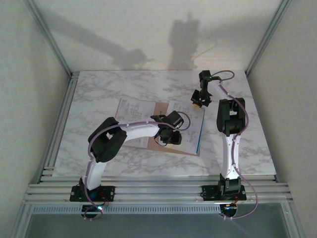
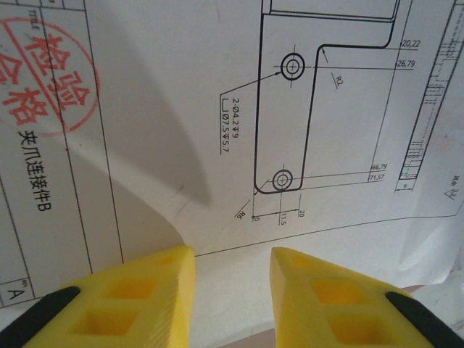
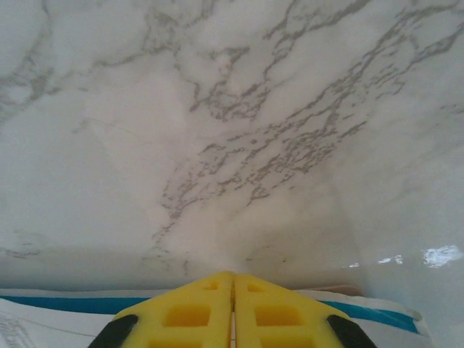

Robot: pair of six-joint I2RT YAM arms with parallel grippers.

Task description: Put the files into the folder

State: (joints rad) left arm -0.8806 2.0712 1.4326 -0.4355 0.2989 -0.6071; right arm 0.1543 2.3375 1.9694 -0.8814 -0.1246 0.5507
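The left gripper (image 1: pixel 166 135) hangs over the middle of the folder (image 1: pixel 142 144), and its arm hides much of the near part. Its yellow fingers (image 2: pixel 145 290) stand a little apart with nothing between them (a printed drawing with a red stamp (image 2: pixel 47 76) lies beneath). The files (image 1: pixel 188 124) lie on the open folder. Two sheets can be counted, side by side, and the right one is edged by a blue strip (image 3: pixel 58 301). At that sheet's far edge the right gripper (image 3: pixel 233 277) has its pads pressed together, but whether paper is caught there is hard to make out. Beyond lies the bare marble table (image 3: pixel 232 109).

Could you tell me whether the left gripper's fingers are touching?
No, the left gripper has an open gap between its yellow fingers.
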